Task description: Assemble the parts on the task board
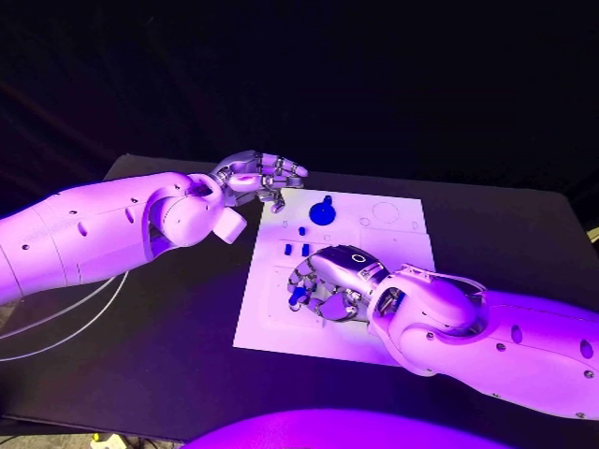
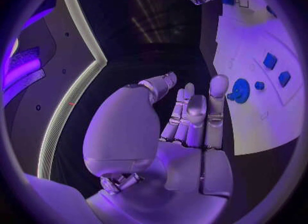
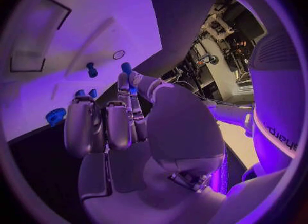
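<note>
Right hand sits over the task board, fingers pinching a small blue part. Left hand hovers at the board's far corner near the blue gear, fingers loosely curled, holding nothing

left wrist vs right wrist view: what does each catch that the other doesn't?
Left wrist alone: the left hand, fingers curled in and holding nothing, beside the board. Right wrist alone: a close view of the right hand pinching a small blue part over the board. Both: the white task board, the blue gear and small blue parts lying on it.

White task board mid-table — small blue parts scattered flat across it
</note>
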Action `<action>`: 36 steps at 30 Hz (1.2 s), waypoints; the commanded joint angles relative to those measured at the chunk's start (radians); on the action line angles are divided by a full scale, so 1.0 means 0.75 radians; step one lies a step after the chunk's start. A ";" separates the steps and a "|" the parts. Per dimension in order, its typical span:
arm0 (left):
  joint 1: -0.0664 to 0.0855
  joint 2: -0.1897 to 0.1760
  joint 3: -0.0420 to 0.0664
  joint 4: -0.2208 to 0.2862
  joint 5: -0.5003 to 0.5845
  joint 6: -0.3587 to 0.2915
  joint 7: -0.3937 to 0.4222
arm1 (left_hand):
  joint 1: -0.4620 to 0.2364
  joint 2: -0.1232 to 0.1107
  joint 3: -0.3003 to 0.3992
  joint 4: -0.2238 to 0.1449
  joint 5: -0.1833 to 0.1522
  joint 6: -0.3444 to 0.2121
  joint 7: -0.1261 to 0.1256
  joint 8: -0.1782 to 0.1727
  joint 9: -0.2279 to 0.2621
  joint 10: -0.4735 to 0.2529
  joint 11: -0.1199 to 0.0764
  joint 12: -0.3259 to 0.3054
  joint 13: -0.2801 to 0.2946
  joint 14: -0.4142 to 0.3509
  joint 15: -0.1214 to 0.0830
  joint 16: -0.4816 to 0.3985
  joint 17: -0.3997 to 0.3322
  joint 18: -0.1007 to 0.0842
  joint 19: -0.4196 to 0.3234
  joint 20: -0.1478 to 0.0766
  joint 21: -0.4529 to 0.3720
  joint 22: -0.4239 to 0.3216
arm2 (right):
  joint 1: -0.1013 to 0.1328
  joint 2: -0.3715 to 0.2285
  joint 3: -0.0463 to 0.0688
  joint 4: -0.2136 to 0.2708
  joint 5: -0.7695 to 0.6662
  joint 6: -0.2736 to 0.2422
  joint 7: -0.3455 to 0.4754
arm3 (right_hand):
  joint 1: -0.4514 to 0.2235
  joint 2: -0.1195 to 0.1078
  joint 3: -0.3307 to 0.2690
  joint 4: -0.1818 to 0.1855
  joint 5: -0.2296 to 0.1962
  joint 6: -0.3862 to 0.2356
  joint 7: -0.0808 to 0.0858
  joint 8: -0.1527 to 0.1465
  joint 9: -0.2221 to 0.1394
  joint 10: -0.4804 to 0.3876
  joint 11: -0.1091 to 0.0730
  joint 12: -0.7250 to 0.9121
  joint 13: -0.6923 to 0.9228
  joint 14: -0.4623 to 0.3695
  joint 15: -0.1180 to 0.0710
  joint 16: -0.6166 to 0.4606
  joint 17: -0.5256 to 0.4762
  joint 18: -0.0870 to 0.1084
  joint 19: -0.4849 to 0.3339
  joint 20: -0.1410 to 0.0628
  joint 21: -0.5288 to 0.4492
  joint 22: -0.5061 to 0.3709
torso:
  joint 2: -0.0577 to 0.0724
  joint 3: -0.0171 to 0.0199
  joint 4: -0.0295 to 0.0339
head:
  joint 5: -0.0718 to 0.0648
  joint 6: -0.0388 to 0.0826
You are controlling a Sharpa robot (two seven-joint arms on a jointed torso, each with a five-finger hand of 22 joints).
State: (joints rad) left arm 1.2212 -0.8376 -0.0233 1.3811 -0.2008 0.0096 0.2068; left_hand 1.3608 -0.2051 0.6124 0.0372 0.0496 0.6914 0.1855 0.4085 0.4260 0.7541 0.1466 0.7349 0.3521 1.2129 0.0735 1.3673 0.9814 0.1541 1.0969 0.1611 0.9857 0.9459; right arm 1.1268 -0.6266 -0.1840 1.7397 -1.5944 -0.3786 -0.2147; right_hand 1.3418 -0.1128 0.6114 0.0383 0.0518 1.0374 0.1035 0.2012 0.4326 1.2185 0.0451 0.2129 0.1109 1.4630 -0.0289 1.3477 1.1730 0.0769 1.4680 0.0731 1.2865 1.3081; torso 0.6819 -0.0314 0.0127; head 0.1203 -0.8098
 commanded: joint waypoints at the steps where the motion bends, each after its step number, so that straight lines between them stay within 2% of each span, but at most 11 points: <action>1: 0.000 0.002 0.001 0.005 0.000 0.024 0.007 | -0.007 0.005 -0.004 0.005 0.005 -0.012 0.040 0.008 0.000 -0.009 -0.001 0.008 -0.002 -0.007 0.000 0.005 0.000 0.008 -0.004 0.004 0.001 0.001 | -0.005 0.008 -0.002 -0.015 -0.022 0.030 0.021 | -0.007 0.005 0.005 0.000 0.008 0.010 0.005 0.081 0.111 0.007 -0.001 -0.006 0.001 0.047 -0.009 0.001 -0.001 -0.013 0.009 -0.011 -0.001 0.032 | 0.000 -0.0002 0.0000 | 0.002 -0.005; 23: 0.000 -0.003 0.001 0.008 0.000 0.024 0.005 | -0.007 0.005 -0.004 0.005 0.005 -0.012 0.040 0.008 0.000 -0.009 -0.001 0.008 -0.002 -0.007 0.000 0.005 0.000 0.008 -0.004 0.004 0.001 0.001 | -0.031 0.040 -0.009 -0.062 -0.061 0.071 -0.009 | -0.009 0.006 0.008 -0.004 0.009 0.006 0.006 0.083 0.115 0.008 0.000 -0.009 0.002 0.048 -0.008 0.002 0.001 -0.013 0.009 -0.011 0.000 0.034 | 0.000 0.0019 -0.0015 | 0.009 -0.014; 36: 0.000 -0.005 0.001 0.008 -0.002 0.029 0.003 | -0.007 0.005 -0.004 0.005 0.005 -0.012 0.040 0.008 0.000 -0.009 -0.001 0.008 -0.002 -0.007 0.000 0.005 0.000 0.008 -0.004 0.004 0.001 0.001 | -0.036 0.038 -0.010 -0.059 -0.104 0.045 -0.051 | -0.011 0.006 0.009 -0.005 0.009 0.005 0.007 0.084 0.117 0.008 0.001 -0.010 0.002 0.048 -0.007 0.003 0.002 -0.013 0.009 -0.010 0.000 0.034 | 0.000 0.0011 -0.0007 | 0.007 -0.014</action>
State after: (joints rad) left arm 1.2212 -0.8415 -0.0234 1.3846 -0.2010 0.0129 0.2051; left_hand 1.3609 -0.2051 0.6124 0.0373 0.0497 0.6914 0.1856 0.4085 0.4260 0.7541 0.1466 0.7348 0.3522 1.2129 0.0735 1.3671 0.9815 0.1541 1.0968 0.1611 0.9857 0.9456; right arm 1.1020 -0.5971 -0.1907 1.6934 -1.6451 -0.3507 -0.2381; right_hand 1.3369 -0.1189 0.6138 0.0352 0.0565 1.0331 0.1081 0.2012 0.4326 1.2204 0.0471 0.2095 0.1115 1.4630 -0.0289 1.3477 1.1740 0.0769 1.4680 0.0732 1.2865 1.3077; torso 0.6821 -0.0302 0.0115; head 0.1260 -0.8203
